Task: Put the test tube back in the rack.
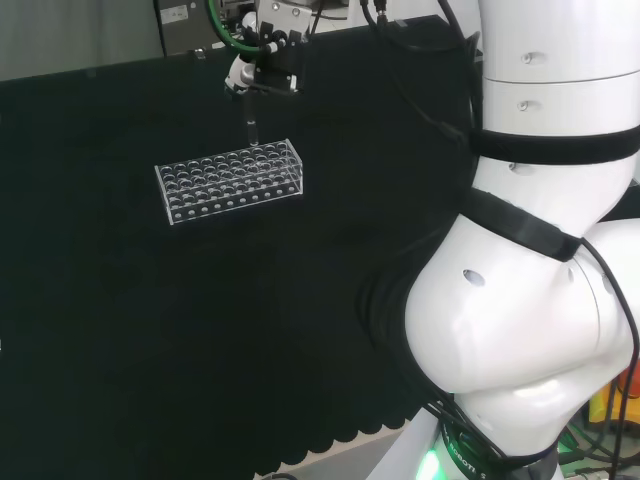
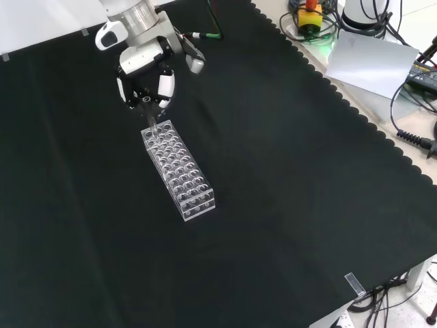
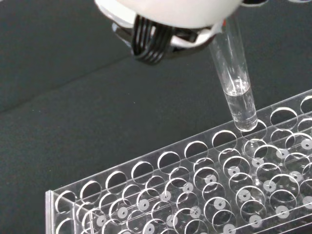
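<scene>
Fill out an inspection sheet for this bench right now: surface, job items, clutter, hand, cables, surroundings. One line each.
Surface: black cloth covers the bench, scalloped along its edge.
Job's things: clear test tube rack stands on the cloth, holes seen look vacant; test tube with clear liquid in its lower part, its bottom at a hole at the rack's edge row.
Clutter: small clear piece at the cloth's near edge in the front view.
Hand: the hand is above the rack's far end, fingers closed on the tube.
Cables: green and black cables run to the hand; more cables beside the bench.
Surroundings: white sheet and a red-and-yellow button box off the cloth.
</scene>
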`<state>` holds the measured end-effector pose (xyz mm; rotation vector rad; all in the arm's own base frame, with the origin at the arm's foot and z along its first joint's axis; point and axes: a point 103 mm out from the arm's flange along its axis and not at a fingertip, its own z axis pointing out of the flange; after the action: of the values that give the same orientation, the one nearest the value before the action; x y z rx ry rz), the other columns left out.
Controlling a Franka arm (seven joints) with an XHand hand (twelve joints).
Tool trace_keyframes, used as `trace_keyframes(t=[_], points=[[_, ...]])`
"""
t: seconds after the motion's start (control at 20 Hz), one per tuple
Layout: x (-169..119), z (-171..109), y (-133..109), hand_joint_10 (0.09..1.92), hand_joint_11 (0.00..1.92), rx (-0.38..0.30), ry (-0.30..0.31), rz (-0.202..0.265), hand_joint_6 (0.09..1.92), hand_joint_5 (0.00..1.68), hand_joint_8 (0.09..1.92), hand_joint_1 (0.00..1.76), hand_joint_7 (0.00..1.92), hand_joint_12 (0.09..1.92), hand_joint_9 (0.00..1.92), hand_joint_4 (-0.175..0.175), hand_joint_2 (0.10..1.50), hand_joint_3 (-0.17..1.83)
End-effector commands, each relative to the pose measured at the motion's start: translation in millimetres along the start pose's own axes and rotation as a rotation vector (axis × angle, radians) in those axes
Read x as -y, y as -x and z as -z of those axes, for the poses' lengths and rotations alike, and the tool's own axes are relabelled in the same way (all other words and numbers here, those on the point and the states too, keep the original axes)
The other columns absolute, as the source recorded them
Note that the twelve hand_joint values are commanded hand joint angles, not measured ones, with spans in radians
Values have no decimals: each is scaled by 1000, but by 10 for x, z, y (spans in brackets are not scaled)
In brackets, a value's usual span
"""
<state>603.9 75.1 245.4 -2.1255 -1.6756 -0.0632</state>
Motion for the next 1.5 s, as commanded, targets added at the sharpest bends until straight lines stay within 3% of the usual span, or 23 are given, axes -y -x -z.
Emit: trace_keyframes(t=[0.05, 0.4, 1.5], points=[[-85, -46, 85, 683, 1071, -8, -6, -11, 521, 1335, 516, 1225, 1709, 1058, 1540, -175, 668, 601], [-207, -169, 268, 684, 1070, -23, -15, -26, 521, 1335, 517, 1225, 1709, 1058, 1540, -175, 668, 601], [-327, -525, 319, 685, 1070, -24, -74, -27, 522, 1334, 517, 1225, 1709, 1057, 1540, -175, 668, 601]])
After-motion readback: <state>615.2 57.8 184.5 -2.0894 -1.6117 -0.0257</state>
